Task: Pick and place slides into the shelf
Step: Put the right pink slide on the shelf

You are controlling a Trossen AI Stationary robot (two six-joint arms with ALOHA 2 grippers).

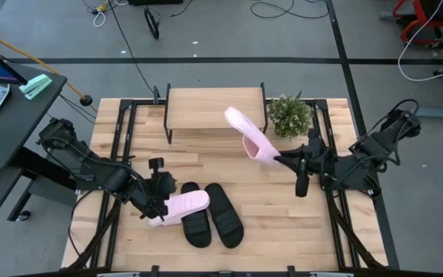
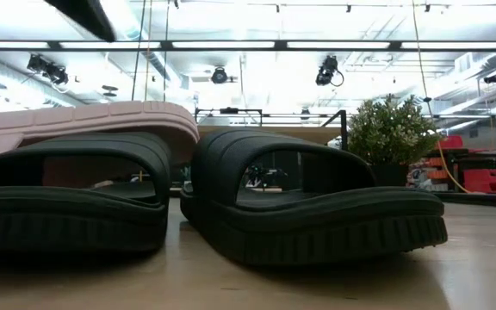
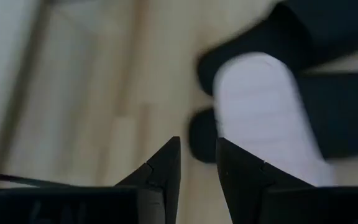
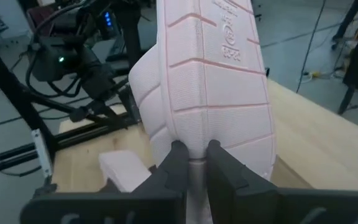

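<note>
Pink slide [image 4: 210, 81] hangs clamped at its edge in the right gripper [image 4: 194, 155], sole facing the wrist, carried beside the shelf [image 1: 214, 104] ahead. Left gripper [image 1: 158, 208] hovers over the other pink slide [image 1: 184, 205] next to the black pair [image 1: 214, 215].

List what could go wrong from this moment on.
1. The right gripper pinches only the toe edge of a pink slide held in the air; such a thin grip might let it swing or drop short of the shelf.
2. The potted plant stands just beside that slide and could get knocked.
3. The left gripper is at the other pink slide, which touches the black slides; lifting may drag them.
</note>
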